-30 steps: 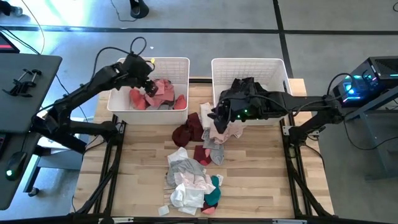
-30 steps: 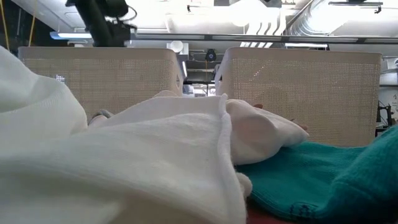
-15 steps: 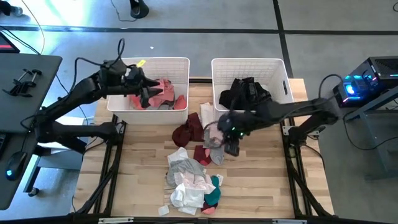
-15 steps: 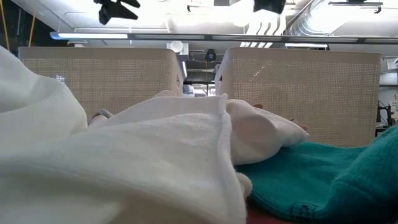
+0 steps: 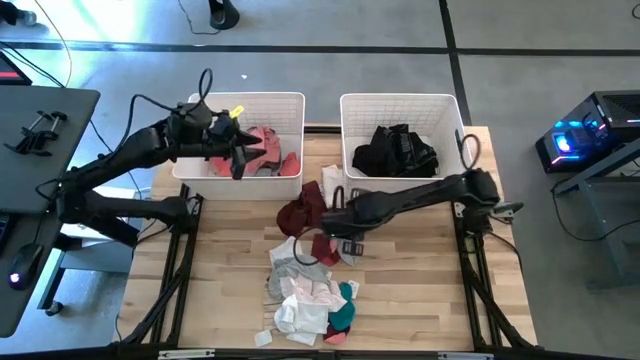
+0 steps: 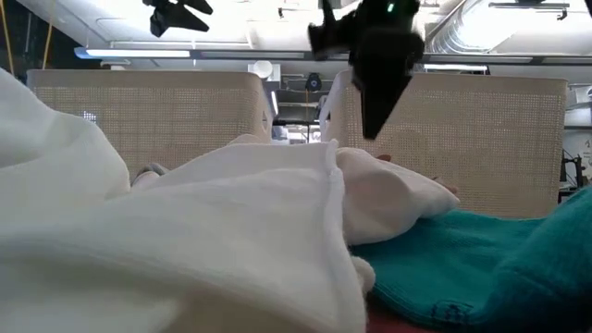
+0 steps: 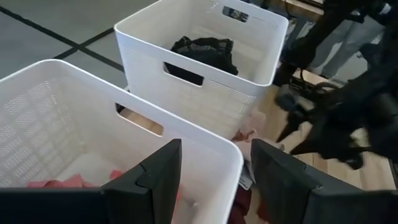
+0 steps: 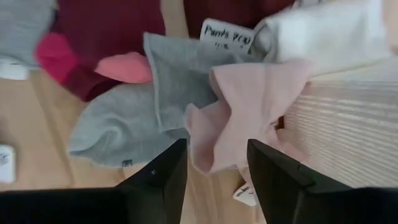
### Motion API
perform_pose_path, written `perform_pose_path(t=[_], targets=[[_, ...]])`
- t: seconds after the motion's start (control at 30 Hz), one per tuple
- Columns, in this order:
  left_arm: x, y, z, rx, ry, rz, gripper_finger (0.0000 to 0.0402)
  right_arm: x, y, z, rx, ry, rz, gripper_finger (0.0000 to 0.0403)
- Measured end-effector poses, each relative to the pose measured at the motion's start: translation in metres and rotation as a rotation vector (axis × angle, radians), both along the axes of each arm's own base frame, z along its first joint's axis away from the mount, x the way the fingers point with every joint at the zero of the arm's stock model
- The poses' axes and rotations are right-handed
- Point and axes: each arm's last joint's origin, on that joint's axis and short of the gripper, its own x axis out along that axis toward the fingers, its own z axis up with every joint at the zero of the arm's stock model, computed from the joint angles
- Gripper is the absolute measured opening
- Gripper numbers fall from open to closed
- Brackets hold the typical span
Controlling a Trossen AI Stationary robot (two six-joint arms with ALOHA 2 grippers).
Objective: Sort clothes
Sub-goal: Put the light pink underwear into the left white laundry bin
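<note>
The clothes lie in a loose pile (image 5: 308,275) on the table's middle: maroon (image 5: 300,213), grey, white and teal pieces. My right gripper (image 8: 216,146) is open and points down over a pink garment (image 8: 249,106) and a grey one (image 8: 143,112), beside the right basket's front corner; in the high view the right gripper (image 5: 338,220) shows there. My left gripper (image 7: 214,146) is open above the left basket (image 5: 290,100), with nothing between its fingers. That basket holds pink and coral clothes (image 5: 262,148). The right basket (image 5: 400,100) holds black clothes (image 5: 395,150).
A white garment (image 6: 185,231) and a teal one (image 6: 481,259) lie right before the low camera and hide most of the table. Small paper tags (image 8: 227,32) lie among the clothes. Bare wood (image 5: 420,290) shows at the table's near right.
My right gripper has come down from over the right basket toward the table's near edge, onto the pile's far end, tipping until it points down. My left gripper has risen out of the left basket and tipped up toward level.
</note>
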Motion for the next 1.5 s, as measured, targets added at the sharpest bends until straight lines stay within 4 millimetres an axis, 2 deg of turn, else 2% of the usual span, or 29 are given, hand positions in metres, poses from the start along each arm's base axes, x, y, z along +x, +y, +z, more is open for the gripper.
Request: perform_pose_path(t=[0.13, 0.27, 0.4, 0.57, 0.67, 0.8, 1.07, 1.3, 1.5], targets=[[0.001, -0.003, 0.0, 0.001, -0.003, -0.02, 0.0179, 0.008, -0.005, -0.019, 0.054, 0.045, -0.031, 0.0161], [0.002, -0.005, 0.0, -0.005, -0.004, -0.026, 0.0179, 0.012, -0.008, -0.033, 0.018, 0.084, -0.036, 0.0144], [0.003, -0.007, 0.0, -0.005, -0.004, -0.031, 0.0179, 0.015, -0.008, -0.042, 0.008, 0.106, -0.038, 0.01], [0.003, -0.007, 0.0, -0.002, -0.003, -0.027, 0.0179, 0.015, -0.008, -0.042, 0.011, 0.106, -0.034, 0.0013], [0.003, -0.007, 0.0, 0.0, -0.004, -0.028, 0.0179, 0.014, -0.007, -0.037, 0.037, 0.091, -0.025, 0.0015], [0.003, -0.007, 0.001, 0.002, -0.009, -0.028, 0.0179, 0.008, -0.008, -0.015, 0.048, 0.03, -0.04, 0.0007], [0.004, -0.007, 0.001, 0.014, -0.012, -0.048, 0.0179, -0.008, -0.014, 0.05, 0.033, -0.254, -0.032, 0.0002], [0.008, -0.013, 0.004, 0.067, -0.031, -0.11, 0.0179, -0.017, -0.023, 0.107, 0.009, -0.624, -0.096, 0.0001], [0.015, -0.024, 0.013, 0.155, -0.114, -0.196, 0.0179, -0.015, -0.029, 0.149, 0.02, -0.965, -0.117, 0.0]])
